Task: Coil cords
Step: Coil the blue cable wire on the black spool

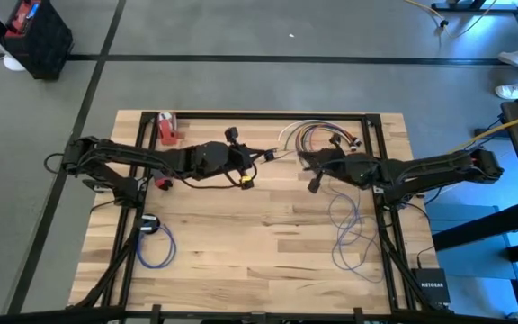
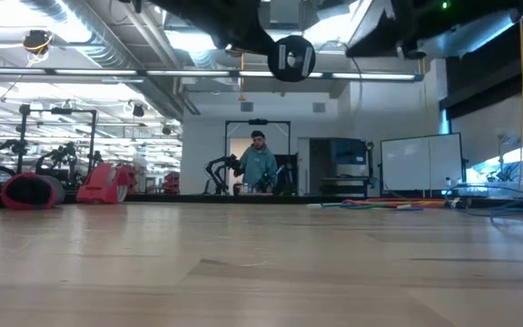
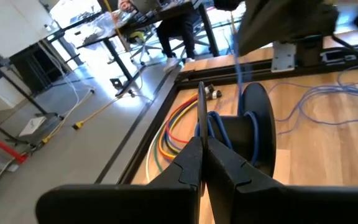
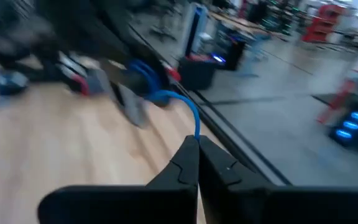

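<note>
A black spool (image 3: 258, 122) with two round flanges is held up over the table's middle, and a blue cord (image 3: 219, 127) is wound between the flanges. The low view shows it as a dark disc (image 2: 289, 56) high above the table. My left gripper (image 3: 202, 146) is shut on the spool. The cord rises from the spool to my right gripper (image 4: 197, 142), which is shut on it. The cord's remaining length lies in loose loops (image 1: 349, 236) on the table's right part. My left gripper pinches one flange of the spool at its rim (image 3: 201, 109) between its two fingers, coming nearly level from the table's left side. The spool is lifted clear of the table, its flanges upright. My right gripper pinches the blue cord (image 4: 196, 124) at its fingertips, nearly level from the table's right side. A single strand runs from the fingers in a curve to the spool (image 4: 143, 73), off the table.
A bundle of red, orange and other coloured cords (image 1: 316, 135) lies at the table's far edge, seen also in the left wrist view (image 3: 166, 134). A small blue coil (image 1: 156, 241) lies near the left. A red object (image 1: 166, 129) sits at the far left. A person stands in the room beyond.
</note>
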You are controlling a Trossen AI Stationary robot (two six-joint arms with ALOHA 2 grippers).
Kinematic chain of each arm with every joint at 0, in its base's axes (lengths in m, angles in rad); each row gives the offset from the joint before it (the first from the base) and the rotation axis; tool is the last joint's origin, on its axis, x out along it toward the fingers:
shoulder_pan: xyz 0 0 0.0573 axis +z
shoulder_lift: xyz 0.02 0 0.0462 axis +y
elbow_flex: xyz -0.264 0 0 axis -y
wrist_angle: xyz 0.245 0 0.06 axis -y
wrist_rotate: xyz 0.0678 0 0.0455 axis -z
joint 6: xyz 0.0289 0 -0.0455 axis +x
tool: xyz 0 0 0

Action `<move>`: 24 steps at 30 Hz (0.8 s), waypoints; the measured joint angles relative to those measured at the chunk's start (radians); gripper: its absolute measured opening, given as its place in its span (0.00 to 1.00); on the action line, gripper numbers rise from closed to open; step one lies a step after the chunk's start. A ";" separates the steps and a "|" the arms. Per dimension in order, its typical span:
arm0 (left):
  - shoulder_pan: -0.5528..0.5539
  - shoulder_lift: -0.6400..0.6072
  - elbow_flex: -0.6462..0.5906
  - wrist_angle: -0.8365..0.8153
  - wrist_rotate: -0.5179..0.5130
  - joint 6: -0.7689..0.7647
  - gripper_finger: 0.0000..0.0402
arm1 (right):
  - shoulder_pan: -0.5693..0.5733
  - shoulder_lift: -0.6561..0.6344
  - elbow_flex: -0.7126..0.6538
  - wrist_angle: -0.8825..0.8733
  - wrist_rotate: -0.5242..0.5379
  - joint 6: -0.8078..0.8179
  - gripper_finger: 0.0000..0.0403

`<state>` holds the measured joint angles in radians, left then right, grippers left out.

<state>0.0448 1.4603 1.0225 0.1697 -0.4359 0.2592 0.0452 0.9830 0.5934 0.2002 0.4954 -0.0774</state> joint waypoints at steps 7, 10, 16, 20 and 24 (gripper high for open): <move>0.003 0.021 0.000 0.029 0.003 0.010 0.01 | 0.000 0.031 0.000 0.117 -0.146 0.054 0.00; 0.009 0.024 0.000 0.056 0.002 0.010 0.01 | 0.000 0.058 0.000 0.152 -0.165 0.072 0.00; 0.016 0.034 0.000 0.062 0.002 0.007 0.01 | 0.000 0.151 0.000 0.288 -0.226 0.085 0.00; 0.018 0.036 0.000 0.068 0.002 0.006 0.01 | 0.000 0.215 0.001 0.386 -0.228 0.085 0.00; 0.018 0.036 0.000 0.086 0.002 0.002 0.01 | 0.000 0.275 0.000 0.467 -0.228 0.085 0.01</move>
<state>0.0624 1.4960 1.0225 0.2561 -0.4343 0.2615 0.0452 1.2581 0.5938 0.6669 0.2674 0.0074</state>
